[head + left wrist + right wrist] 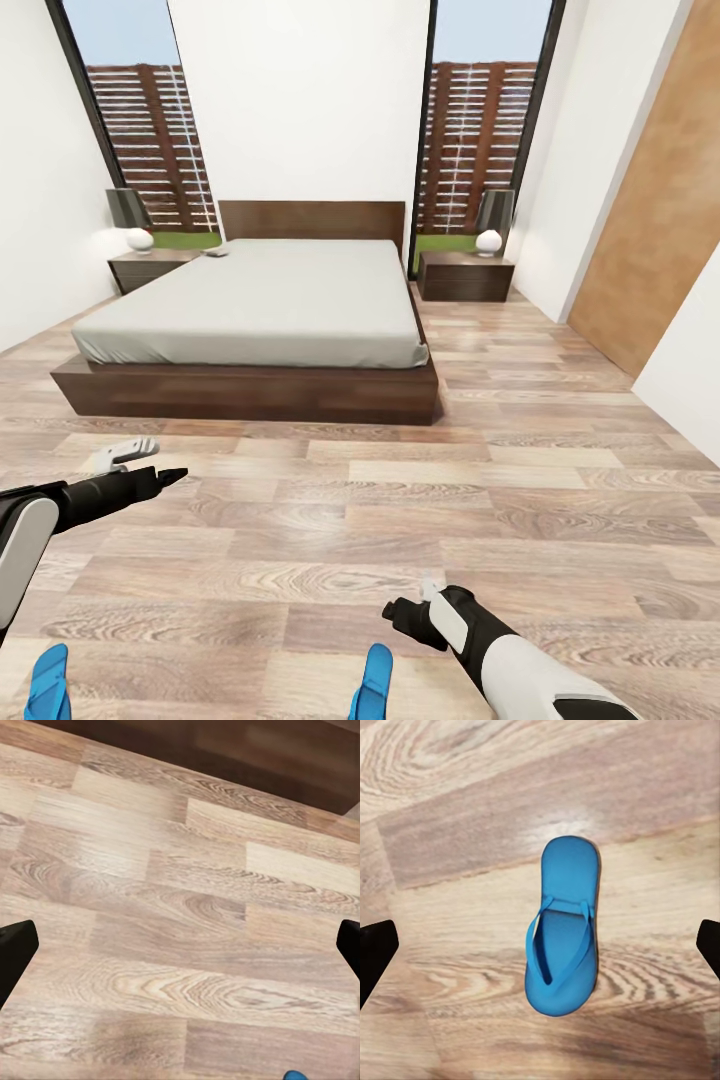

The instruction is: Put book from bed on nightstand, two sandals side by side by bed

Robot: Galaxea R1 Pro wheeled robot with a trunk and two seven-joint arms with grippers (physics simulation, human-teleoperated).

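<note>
bedroom floor [420,520], light wood planks, runs from your base up to the far white wall, where two tall windows flank the headboard.

bed [260,300]: low platform, pale grey mattress on a dark brown base, headboard against the far wall, foot edge facing you across open floor. a small pale object [216,251] lies at the mattress's far left corner, too small to identify; you cannot tell whether it is the book.

brown door [660,200]: set in the right wall.

left nightstand [150,268] and right nightstand [465,277]: dark brown, one just beside each head corner of the bed, each carrying a lamp [493,222] with a dark shade and round white base.

your left gripper [140,462]: held above the floor well short of the bed's foot edge, fingers spread and empty; the left wrist view shows the two dark fingertips [13,954] wide apart over bare planks, with the bed's dark base along the far edge of the floor.

your right gripper [412,605]: low over the floor near your base, released and holding nothing; in the right wrist view its tips sit at opposite margins with one sandal between them.

right sandal [562,937]: bright blue flip-flop, flat on the planks, strap side up, just beside the right gripper in the head view.

left sandal [48,685]: the same blue, lying on the floor below your left arm, well apart from the other.
</note>
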